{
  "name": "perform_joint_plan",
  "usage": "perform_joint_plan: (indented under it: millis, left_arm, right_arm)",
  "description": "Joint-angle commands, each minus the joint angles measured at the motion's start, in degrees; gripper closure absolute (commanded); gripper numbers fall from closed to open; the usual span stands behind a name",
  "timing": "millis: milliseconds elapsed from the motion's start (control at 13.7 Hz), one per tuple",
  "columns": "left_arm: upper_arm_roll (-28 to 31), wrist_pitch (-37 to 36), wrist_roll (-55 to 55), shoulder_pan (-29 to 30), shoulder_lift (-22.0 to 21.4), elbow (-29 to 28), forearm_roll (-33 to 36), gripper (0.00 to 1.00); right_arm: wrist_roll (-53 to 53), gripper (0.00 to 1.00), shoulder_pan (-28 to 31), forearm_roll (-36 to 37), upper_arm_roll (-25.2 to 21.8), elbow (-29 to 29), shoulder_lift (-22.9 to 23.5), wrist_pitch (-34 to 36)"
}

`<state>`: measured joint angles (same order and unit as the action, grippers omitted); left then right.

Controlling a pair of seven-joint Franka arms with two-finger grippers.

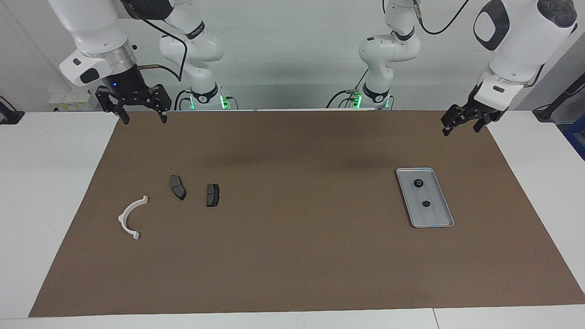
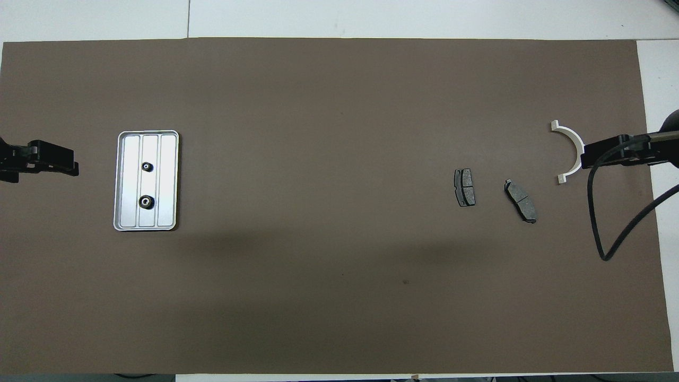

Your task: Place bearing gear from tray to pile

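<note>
The silver-grey ribbed tray (image 1: 435, 220) (image 2: 167, 183) lies on the brown mat toward the left arm's end. Two small dark bearing gears lie in it: one (image 1: 418, 183) (image 2: 146, 201) nearer to the robots, the other (image 1: 426, 204) (image 2: 147, 167) farther. The pile lies toward the right arm's end: a white semicircular bracket (image 1: 129, 214) (image 2: 572, 142) and two dark grey pads (image 1: 178, 187) (image 1: 212, 195) (image 2: 520, 200) (image 2: 464, 187). My left gripper (image 1: 461, 128) (image 2: 71, 167) hangs open and empty, raised beside the tray. My right gripper (image 1: 142, 115) (image 2: 584, 159) hangs open and empty, raised near the pile.
The brown mat (image 1: 292, 256) covers most of the white table (image 1: 45, 183). A black cable (image 2: 597, 223) hangs from the right arm over the mat's end. The two arm bases stand at the table's edge nearest the robots.
</note>
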<state>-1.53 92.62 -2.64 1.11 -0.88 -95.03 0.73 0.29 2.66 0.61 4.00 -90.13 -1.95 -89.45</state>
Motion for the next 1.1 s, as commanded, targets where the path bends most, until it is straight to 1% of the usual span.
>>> perform_joint_plan:
  millis: [0,1025]
  left_arm:
    - [-0.32,-0.69,0.8,0.65,-0.53,0.37,0.23,0.0]
    - [-0.4,0.02,2.2,-0.05,-0.88,-0.77,0.58,0.0]
  right_arm:
    - [-1.7,0.0,0.07,-0.96,-0.22,0.22,0.1,-0.46]
    - [-1.7,0.0,0.15,-1.05,-0.05,0.22,0.19,-0.46]
